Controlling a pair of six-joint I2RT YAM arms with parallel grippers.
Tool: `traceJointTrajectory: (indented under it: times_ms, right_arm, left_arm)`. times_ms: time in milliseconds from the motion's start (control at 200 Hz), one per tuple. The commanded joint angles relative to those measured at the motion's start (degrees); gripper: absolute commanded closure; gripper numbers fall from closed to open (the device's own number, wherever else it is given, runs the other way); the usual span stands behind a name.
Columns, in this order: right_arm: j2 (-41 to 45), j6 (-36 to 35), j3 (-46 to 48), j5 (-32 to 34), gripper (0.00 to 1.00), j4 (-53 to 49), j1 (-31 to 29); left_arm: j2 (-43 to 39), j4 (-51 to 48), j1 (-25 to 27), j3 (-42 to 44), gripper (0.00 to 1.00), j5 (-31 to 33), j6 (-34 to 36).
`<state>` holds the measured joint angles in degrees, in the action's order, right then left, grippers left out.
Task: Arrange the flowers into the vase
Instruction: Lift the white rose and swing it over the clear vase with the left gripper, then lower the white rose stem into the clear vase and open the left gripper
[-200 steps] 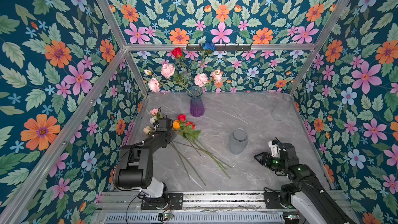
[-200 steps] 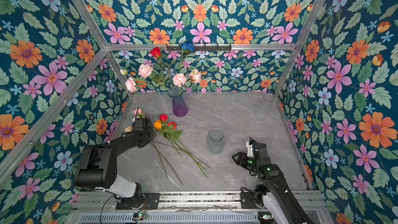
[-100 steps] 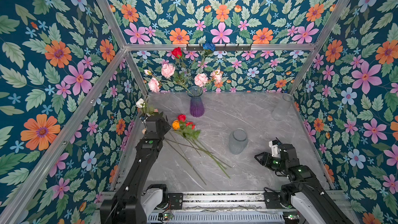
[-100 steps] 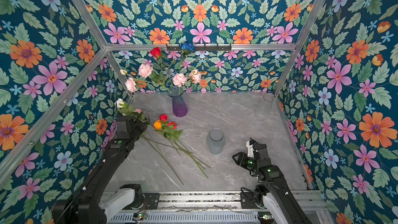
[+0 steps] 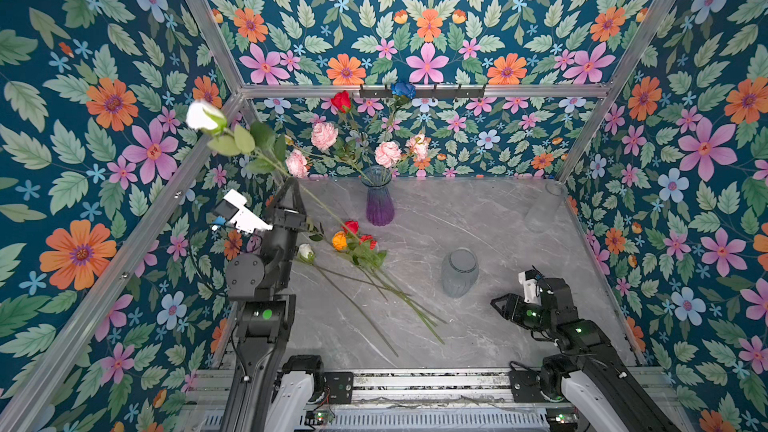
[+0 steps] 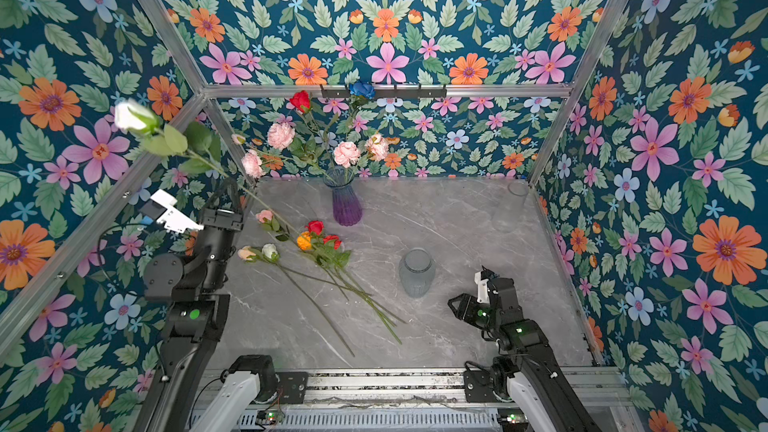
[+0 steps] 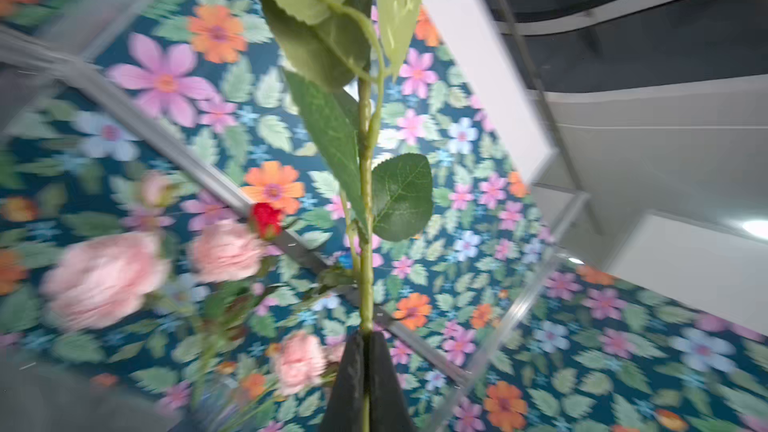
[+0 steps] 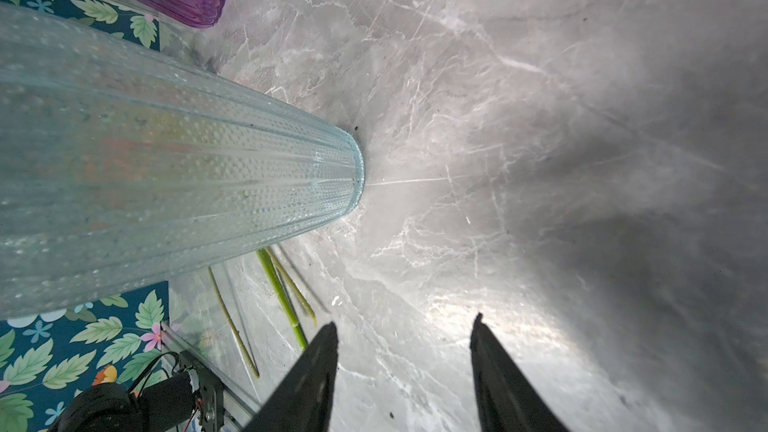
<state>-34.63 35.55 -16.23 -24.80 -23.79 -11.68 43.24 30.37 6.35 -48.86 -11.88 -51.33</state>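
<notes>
Left wrist view: clamps white rose (image 5: pixel 205 116) mid-stem in fully closed left gripper (image 7: pixel 365 338), bloom high, left of purple vase (image 5: pixel 379 201), likely leaving cut end free for insertion. Holds right gripper (image 8: pixel 404 322) half-open, empty, near clear vase (image 5: pixel 459 272), out of way.

left gripper (image 7: pixel 365 338) pinching green stem (image 7: pixel 365 151), pink carnations (image 7: pixel 104 276)

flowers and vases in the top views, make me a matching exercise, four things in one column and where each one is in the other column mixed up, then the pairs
Things
1. white rose
2. orange rose
3. blue rose
4. pale glass vase

Places
a. standing in the purple vase
b. held up in the air by the left gripper
c. lying on the table
d. upright on the table, no flowers in it

Pairs: 1-b, 2-c, 3-a, 4-d
</notes>
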Motion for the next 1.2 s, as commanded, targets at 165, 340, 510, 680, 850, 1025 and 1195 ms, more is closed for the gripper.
traceJointTrajectory:
  times_ms: [165, 340, 510, 680, 850, 1025, 1195]
  right_arm:
    - [-0.45, 0.04, -0.12, 1.93, 0.47, 1.12, -0.71]
    - [-0.18, 0.13, -0.12, 2.48, 0.47, 1.01, -1.04]
    - [0.69, 0.19, 0.02, 2.96, 0.47, 0.68, -1.16]
    - [1.05, 0.28, 0.06, 3.19, 0.47, 0.52, -1.19]
    - [0.92, 0.21, -0.02, 3.0, 0.47, 0.61, -1.24]
    - [0.46, 0.12, -0.04, 2.92, 0.47, 0.81, -1.28]
    - [0.56, 0.13, -0.12, 2.91, 0.47, 0.78, -1.24]
  left_arm:
    - [17.05, 16.15, 28.96, -11.68, 1.0, -3.58, 19.23]
    - [28.29, 30.67, 38.23, -12.05, 1.0, -5.94, 31.5]
    - [36.03, 36.6, 39.18, -14.82, 1.0, -7.93, 29.49]
    - [40.3, 38.41, 40.18, -16.18, 1.0, -8.34, 27.26]
    - [41.3, 40.31, 40.65, -14.06, 1.0, -6.87, 25.7]
    - [40.92, 41.08, 40.87, -11.34, 1.0, -6.27, 24.53]
    - [39.77, 40.99, 41.06, -7.58, 1.0, -5.36, 24.37]
